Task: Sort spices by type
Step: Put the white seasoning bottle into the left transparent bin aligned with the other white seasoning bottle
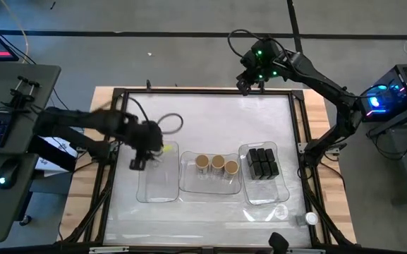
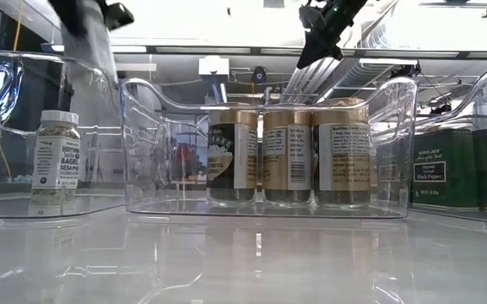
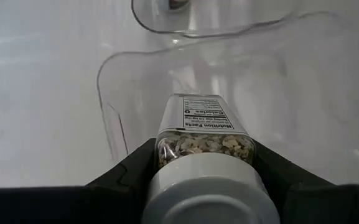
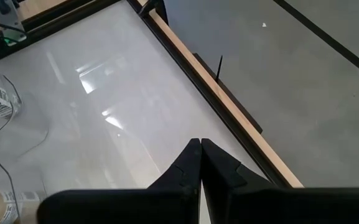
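Note:
My left gripper (image 1: pixel 141 156) hangs over the far end of the left clear tray (image 1: pixel 157 189), shut on a clear jar with a white lid (image 3: pixel 204 134). Another white-lidded jar (image 2: pixel 57 160) stands upright on that tray's floor. Three round tan-topped spices (image 1: pixel 216 164) stand in the middle tray (image 1: pixel 189 185). Several black boxy ones (image 1: pixel 261 162) fill the right tray (image 1: pixel 282 189). My right gripper (image 4: pixel 200 144) is shut with nothing in it, raised over the table's far edge (image 1: pixel 245 86). My left gripper pinches the jar between its two fingers (image 3: pixel 135 167), on opposite sides of the body just below the white lid (image 3: pixel 167 144). The fingers come steeply from above. The jar hangs lid up and bottom down, clear of the tray below it.
A loose white-lidded jar (image 1: pixel 309 220) lies near the table's near right corner, with a clear thing (image 1: pixel 281 210) beside it. A wooden and dark frame (image 1: pixel 309 141) borders the white table. The far third of the table (image 1: pixel 203 116) is bare.

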Action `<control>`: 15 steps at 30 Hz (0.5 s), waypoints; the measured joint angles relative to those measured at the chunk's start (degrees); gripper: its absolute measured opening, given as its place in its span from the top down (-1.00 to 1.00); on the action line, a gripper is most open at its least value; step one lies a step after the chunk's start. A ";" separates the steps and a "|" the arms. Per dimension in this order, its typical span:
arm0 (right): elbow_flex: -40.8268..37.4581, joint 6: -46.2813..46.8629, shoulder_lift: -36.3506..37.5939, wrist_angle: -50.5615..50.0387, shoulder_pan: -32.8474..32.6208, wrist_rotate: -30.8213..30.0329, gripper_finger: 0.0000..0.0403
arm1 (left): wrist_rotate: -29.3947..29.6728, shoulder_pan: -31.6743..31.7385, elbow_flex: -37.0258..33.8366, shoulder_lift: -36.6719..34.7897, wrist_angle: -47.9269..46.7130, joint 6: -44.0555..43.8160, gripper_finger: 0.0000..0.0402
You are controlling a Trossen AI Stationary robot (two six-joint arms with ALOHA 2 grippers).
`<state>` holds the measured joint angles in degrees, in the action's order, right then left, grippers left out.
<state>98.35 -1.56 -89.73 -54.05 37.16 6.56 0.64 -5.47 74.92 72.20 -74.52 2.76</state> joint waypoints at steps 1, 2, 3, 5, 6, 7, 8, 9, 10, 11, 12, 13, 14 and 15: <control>0.00 0.02 0.00 0.17 -0.02 -0.02 1.00 | 1.20 -1.10 -2.56 -0.02 3.19 -0.80 0.19; 0.00 0.02 0.00 0.33 -0.02 -0.02 1.00 | 1.76 -1.81 -4.77 0.02 6.71 -1.16 0.19; 0.00 0.02 0.00 0.39 -0.02 0.00 1.00 | 1.93 -2.26 -7.00 0.25 10.76 -1.29 0.19; 0.02 0.02 0.00 0.44 -0.02 0.03 1.00 | 1.82 -2.38 -10.15 0.92 18.13 -1.66 0.19; 0.02 0.06 0.00 0.42 -0.02 0.05 1.00 | 1.87 -2.23 -11.31 1.46 20.15 -1.68 0.19; 0.02 0.17 0.00 0.36 -0.02 0.07 1.00 | 1.94 -1.98 -12.15 2.03 20.42 -1.68 0.19; 0.02 0.31 0.00 0.30 -0.02 0.07 1.00 | 2.03 -1.83 -12.90 2.71 19.24 -1.66 0.19; 0.02 0.65 0.00 0.29 -0.02 0.08 1.00 | 2.20 -1.51 -13.59 3.57 16.93 -1.38 0.19; 0.02 1.03 0.00 0.29 -0.02 0.09 1.00 | 2.42 -1.20 -14.22 4.53 14.04 -1.02 0.19; 0.02 1.19 0.00 0.29 -0.02 0.11 1.00 | 2.47 -0.98 -14.55 5.55 11.05 -0.69 0.19; 0.02 1.26 0.00 0.29 -0.02 0.11 1.00 | 2.46 -0.65 -14.71 6.45 9.30 -0.27 0.19; 0.02 1.21 0.00 0.29 -0.02 0.11 1.00 | 2.47 -0.29 -14.80 7.08 8.43 0.49 0.19; 0.02 1.18 0.00 0.29 -0.02 0.11 1.00 | 2.39 -0.01 -15.02 7.53 8.16 1.29 0.19; 0.02 1.24 0.00 0.29 -0.02 0.11 1.00 | 1.99 0.22 -15.36 7.91 8.30 2.25 0.19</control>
<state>98.37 -0.32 -89.73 -53.76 37.15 6.68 2.63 -5.25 59.56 80.11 -66.22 5.01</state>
